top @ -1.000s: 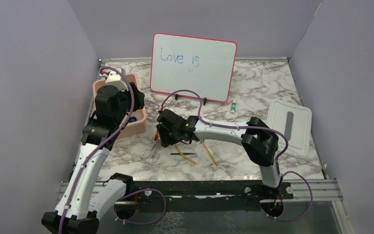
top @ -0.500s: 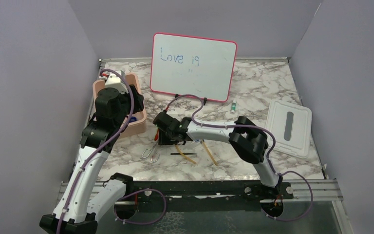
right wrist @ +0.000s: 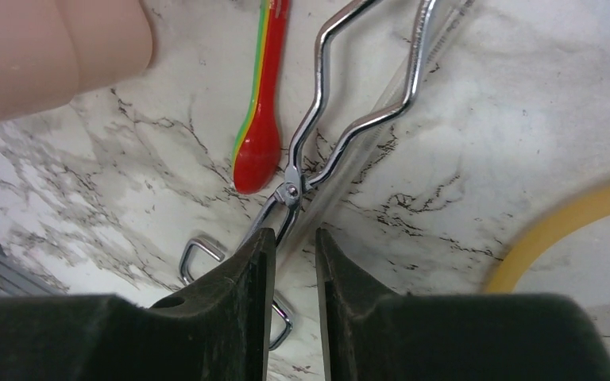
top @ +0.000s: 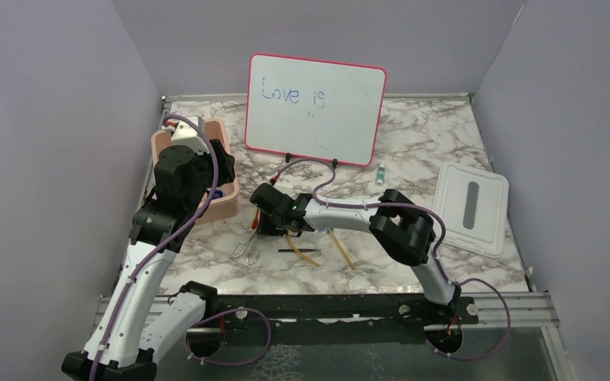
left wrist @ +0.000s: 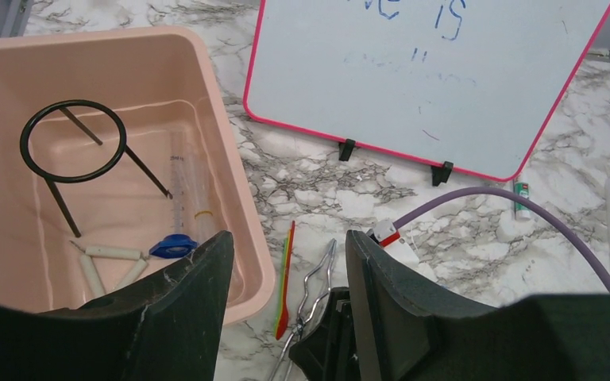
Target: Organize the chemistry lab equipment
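The metal tongs [right wrist: 289, 191] lie flat on the marble table [right wrist: 484, 119], bright chrome wire with wavy arms crossing at a small rivet and squared loop handles, just beside a red-tipped spatula [right wrist: 258, 151] edged in green and yellow. The right gripper [right wrist: 295, 234] hangs over the handles, fingers a narrow slit apart. The left gripper [left wrist: 287, 238] is partly open at the pink bin's [left wrist: 238, 182] rim.

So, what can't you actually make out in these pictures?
Pink bin contents: top view, left arm covers them.
Whiteboard writing: left wrist view, top edge cuts it off.
Small tube label: too small in the top view.
Tongs handles: right wrist view, partly behind the right fingers; whether these touch the tongs cannot be told.
Yellow tube: right wrist view, blurred, cut by the right edge.
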Tool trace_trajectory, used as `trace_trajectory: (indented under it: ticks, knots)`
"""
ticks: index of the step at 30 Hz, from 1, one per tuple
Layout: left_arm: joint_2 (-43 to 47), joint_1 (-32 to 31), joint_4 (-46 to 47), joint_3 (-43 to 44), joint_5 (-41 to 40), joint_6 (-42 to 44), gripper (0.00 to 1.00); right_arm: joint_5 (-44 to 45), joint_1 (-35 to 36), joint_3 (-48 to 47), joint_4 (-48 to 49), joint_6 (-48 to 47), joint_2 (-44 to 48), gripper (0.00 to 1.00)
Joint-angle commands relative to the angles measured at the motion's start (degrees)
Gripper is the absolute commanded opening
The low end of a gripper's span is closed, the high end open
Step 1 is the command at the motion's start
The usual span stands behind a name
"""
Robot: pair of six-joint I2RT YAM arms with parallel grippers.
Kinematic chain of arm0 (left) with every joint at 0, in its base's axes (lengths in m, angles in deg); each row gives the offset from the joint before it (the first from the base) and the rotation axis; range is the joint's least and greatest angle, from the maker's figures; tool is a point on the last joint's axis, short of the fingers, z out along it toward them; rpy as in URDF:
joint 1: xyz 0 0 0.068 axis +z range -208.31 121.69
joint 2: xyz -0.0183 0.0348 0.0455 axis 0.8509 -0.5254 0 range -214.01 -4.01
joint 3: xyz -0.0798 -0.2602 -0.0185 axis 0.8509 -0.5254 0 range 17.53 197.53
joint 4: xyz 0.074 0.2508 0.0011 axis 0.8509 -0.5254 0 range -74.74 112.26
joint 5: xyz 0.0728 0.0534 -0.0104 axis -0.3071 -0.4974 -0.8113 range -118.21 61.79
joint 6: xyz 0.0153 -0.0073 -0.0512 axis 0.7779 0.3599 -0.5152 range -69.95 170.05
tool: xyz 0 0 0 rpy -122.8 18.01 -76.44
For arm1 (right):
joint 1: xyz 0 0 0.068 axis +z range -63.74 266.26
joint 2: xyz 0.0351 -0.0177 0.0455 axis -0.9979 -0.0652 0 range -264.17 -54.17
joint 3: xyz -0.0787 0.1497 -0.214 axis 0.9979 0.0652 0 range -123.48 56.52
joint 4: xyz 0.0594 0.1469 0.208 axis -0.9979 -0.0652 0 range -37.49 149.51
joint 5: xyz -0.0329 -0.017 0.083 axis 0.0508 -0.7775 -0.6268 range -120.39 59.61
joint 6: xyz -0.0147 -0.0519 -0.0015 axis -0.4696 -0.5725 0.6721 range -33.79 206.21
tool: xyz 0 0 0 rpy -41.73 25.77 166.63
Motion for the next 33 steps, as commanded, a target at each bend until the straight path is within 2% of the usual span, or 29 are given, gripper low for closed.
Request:
trace_trajectory:
  ticks: [1, 12, 23, 25, 28, 33]
  knots:
    - [1.14, -0.25, -0.31, -0.62, -1.42, 0.52, 0.57, 0.57, -0.5, 2.52, 1.09, 5.11, -0.64, 0.28]
    - [1.27, -0.36, -0.17, -1.57, 1.83, -1.17, 0.58, 4.96, -1.46, 13.9, 6.37, 11.42, 10.14, 0.08]
    - [0.39, -0.32, 0.33, -3.5, 7.79, -3.99, 0.62, 2.97, -3.21, 24.39, 14.82, 8.45, 20.69, 0.01]
    - [-0.17, -0.33, 0.29, -4.03, 10.92, -5.8, 0.69, 2.03, -3.49, 27.42, 20.02, 6.0, 23.34, 0.01]
    - [-2.46, -0.32, 1.58, -4.86, 19.87, -8.54, 0.72, 1.4, -3.83, 31.26, 26.52, 0.55, 27.91, 0.01]
    - [-4.7, -0.33, 8.5, -6.93, 34.92, -12.96, 0.74, -0.93, -4.03, 35.04, 33.3, -10.03, 35.22, 0.01]
